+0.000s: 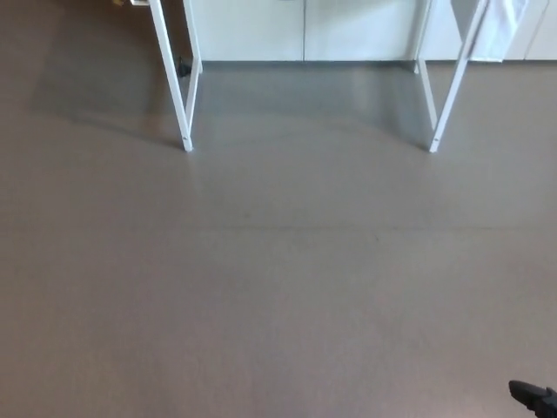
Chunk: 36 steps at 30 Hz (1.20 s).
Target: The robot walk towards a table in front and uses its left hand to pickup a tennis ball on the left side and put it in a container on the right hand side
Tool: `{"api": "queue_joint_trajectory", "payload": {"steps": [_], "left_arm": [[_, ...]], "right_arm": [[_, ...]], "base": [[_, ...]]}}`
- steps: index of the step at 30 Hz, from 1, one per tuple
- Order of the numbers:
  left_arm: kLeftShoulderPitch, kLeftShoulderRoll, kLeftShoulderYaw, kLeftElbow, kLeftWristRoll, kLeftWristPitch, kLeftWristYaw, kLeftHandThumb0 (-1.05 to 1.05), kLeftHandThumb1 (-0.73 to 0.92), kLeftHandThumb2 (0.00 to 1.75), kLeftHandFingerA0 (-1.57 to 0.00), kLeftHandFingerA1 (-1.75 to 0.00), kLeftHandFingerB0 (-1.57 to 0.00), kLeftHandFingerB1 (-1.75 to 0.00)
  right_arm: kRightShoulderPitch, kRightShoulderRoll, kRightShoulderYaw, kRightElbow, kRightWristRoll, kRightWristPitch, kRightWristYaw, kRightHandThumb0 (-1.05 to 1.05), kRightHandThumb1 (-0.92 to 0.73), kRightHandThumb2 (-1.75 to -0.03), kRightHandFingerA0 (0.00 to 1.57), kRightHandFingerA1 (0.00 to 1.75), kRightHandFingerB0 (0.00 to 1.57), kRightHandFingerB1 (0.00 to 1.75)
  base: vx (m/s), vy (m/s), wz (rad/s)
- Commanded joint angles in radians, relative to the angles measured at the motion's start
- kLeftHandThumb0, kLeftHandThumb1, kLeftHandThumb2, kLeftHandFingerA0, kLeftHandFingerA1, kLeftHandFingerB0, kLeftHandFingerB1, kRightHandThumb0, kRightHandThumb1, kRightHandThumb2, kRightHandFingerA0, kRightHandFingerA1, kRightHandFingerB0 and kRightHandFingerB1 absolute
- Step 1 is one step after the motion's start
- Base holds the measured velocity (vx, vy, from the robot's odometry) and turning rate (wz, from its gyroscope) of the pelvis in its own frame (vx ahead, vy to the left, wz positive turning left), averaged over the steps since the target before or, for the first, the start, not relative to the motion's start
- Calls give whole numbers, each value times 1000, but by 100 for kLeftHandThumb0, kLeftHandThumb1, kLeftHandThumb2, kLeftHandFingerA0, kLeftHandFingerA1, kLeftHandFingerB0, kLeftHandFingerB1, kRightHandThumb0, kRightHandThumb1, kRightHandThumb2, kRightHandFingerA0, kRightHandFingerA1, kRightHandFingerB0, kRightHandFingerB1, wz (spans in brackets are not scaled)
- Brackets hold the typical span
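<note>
The robot stands well back from the table, of which only white legs show: one leg (pixel 178 87) at the upper left of the frame, another leg (pixel 452 87) at the upper right. Bare grey floor (pixel 278 287) fills most of the rest, with white cabinet doors along the top behind the legs. The tabletop lies beyond the upper edge, so neither the ball nor the container can be seen (both are presumably up there). The left hand is out of frame. A small black tip in the lower right corner is probably the right hand (pixel 533 398), but too little of it shows to tell whether it is released or clenched. The step in hand looks like the walk-up. To do it well, the robot should head straight for the gap between the legs, stay centred, and stop once the tabletop comes into frame, before the left arm reaches
</note>
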Motion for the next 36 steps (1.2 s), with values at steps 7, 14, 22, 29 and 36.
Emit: {"api": "queue_joint_trajectory", "payload": {"steps": [7, 14, 22, 29, 36], "left_arm": [[-14, 24, 3, 49, -9, -45, 4, -10, 39, 87, -24, -55, -16, -49], [-3, 26, -1, 61, -5, -63, 15, -6, 39, 87, -26, -57, -19, -50], [8, 25, 0, 44, -14, -52, 16, -5, 38, 86, -27, -57, -19, -50], [21, 25, -7, 25, -6, -67, 19, -11, 50, 55, -43, -45, -32, -31], [40, 29, -19, 0, 0, -49, 15, -15, 51, 56, -36, -44, -32, -32]], "right_arm": [[-8, -7, 18, 8, -6, 2, -16, -26, -63, -58, 57, 52, 30, 37], [1, -6, 30, 20, -9, -6, -24, -24, -63, -58, 58, 51, 30, 38], [-3, -4, 43, 15, -15, 16, -38, -26, -63, -59, 60, 52, 30, 37], [10, -3, 52, 2, -21, 16, -46, -30, -63, -62, 61, 55, 30, 39], [29, -2, 53, 12, -23, -8, -45, -26, -64, -58, 59, 54, 31, 38]], "base": [[281, 57, -14], [370, 211, -23], [338, 75, 9], [424, -73, 20], [351, -36, -12]]}}
